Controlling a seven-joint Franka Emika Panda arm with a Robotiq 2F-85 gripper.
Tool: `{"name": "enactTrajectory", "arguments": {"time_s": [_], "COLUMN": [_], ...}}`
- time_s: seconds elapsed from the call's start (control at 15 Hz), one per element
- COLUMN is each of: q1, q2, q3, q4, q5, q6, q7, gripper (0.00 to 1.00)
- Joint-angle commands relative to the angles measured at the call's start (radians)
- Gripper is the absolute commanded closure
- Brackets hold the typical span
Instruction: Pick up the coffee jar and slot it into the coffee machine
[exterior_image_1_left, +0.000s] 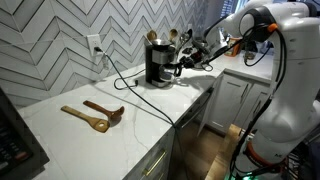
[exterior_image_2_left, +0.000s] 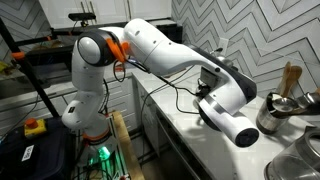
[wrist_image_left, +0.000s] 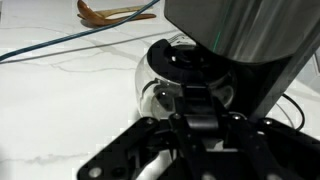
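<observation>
White stone counter (exterior_image_1_left: 70, 135) runs along a wall of grey zigzag tiles (exterior_image_1_left: 50, 40), with pale cabinets (exterior_image_1_left: 228, 100) under it. Toward the far end of that counter stands the coffee machine (exterior_image_1_left: 157, 65), black with a silvery top. Just behind the coffee machine is a crock of utensils (exterior_image_1_left: 172, 38). A wall socket (exterior_image_1_left: 95, 45) sits in the tiles to one side of the machine, and a dark cord (wrist_image_left: 50, 47) trails across the counter from that side.

Two wooden spoons (exterior_image_1_left: 92, 115) lie flat, well apart from the coffee machine, nearer the camera in an exterior view; the wrist view shows them beyond the machine (wrist_image_left: 250, 40) at the top edge.

The coffee jar (wrist_image_left: 180, 75), clear glass with a black lid, stands upright on the machine's base, tucked beneath its overhanging body. Its black handle points out toward the gripper (wrist_image_left: 195, 120).

The gripper's black fingers are clenched, and in the wrist view they appear to pinch that handle. In an exterior view the gripper (exterior_image_1_left: 188, 62) reaches in level with the front of the coffee machine. The white arm (exterior_image_2_left: 170, 55) stretches across the counter and hides both machine and jar there, with a metal pot (exterior_image_2_left: 278, 112) past its wrist.
</observation>
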Motion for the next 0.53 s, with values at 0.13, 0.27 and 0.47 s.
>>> {"name": "enactTrajectory", "arguments": {"time_s": [0.13,0.27,0.47], "q1": [0.015,0.021,0.029], "q2": [0.018,0.013,0.010], "q3": [0.003,0.003,0.004], "q4": [0.022,0.021,0.027], "q5": [0.026,0.021,0.017], "q6": [0.044,0.052,0.065], "q7": [0.060,0.080,0.108], "gripper": [0.93,0.93,0.93]}}
